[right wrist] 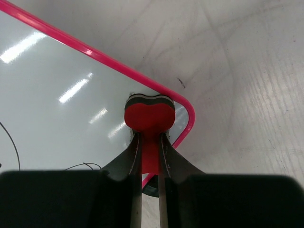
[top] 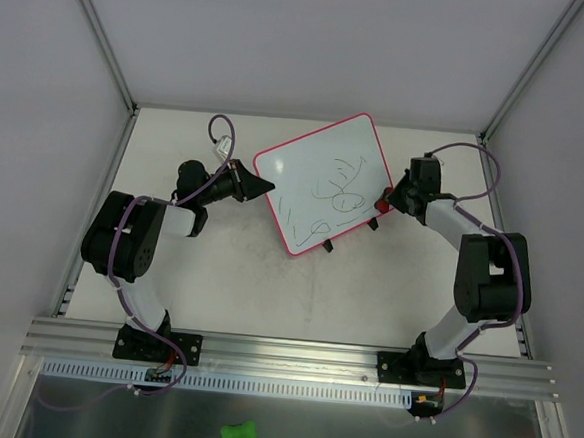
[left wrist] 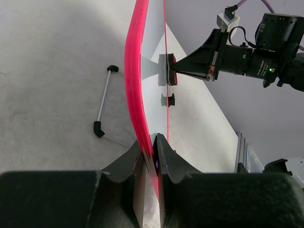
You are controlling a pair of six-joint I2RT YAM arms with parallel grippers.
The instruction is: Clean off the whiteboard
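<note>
The whiteboard (top: 315, 171) sits toward the far middle of the table (top: 217, 284), turned askew so that its corners point at the walls; its pink frame is rounded at the corners, and two black clips (top: 328, 245) stick out from its near edge; dark scribbles (top: 339, 187) cover the near half of the white face. The left gripper (top: 263, 187) reaches in from the left and its jaws are clamped on the frame at the board's left corner; in the left wrist view the two fingers pinch the pink edge between them, and the board runs away from the camera nearly edge-on (whether it is raised off the table I cannot tell). The right gripper (top: 386, 200) comes in from the right with its jaws closed on a red eraser (right wrist: 149, 116); the eraser's lobed end, backed by a pale and a dark layer, presses on the white face just inside the board's rounded right corner. A thin pale rod (left wrist: 104, 102) with black ends shows on the table beside the frame; a green bone-shaped piece (top: 239, 434) lies on the metal shelf near the arm bases.
</note>
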